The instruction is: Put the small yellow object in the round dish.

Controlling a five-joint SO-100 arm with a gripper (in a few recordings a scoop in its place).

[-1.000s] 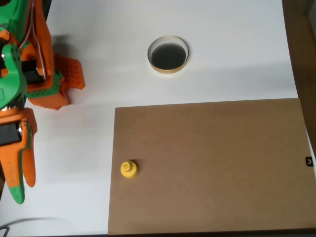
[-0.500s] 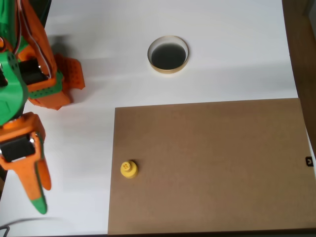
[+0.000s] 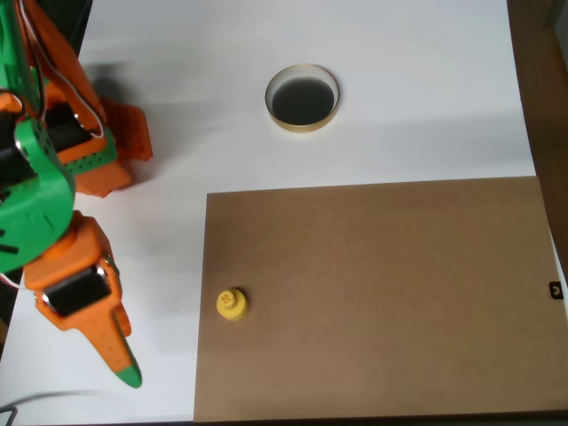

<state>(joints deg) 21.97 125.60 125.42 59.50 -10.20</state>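
Inventory, overhead view, as we read it. Small yellow object (image 3: 232, 303): upright, knob on top, standing on the brown board (image 3: 382, 293) just inside the board's nine o'clock edge, in its lower half. Round dish (image 3: 303, 98): cream rim, dark inside, on the white tabletop (image 3: 417, 98) toward twelve o'clock, well apart from the yellow piece and clear of the board's upper edge. Nothing lies between the two; we count only bare board and a strip of white tabletop.

Arm: orange and green, occupying the nine o'clock side of the picture. Its gripper (image 3: 124, 368) points toward five o'clock over the white tabletop, tip green, near the yellow piece but not touching it and still outside the board's edge. We see two fingers, one partly behind the other, and they are part open; nothing is seen held in them.

Edges: a brown wooden strip (image 3: 541, 80) runs down the three o'clock side beyond the tabletop. A small dark mark (image 3: 556, 290) sits at the board's three o'clock edge. Open room is wide across the board's middle and right.
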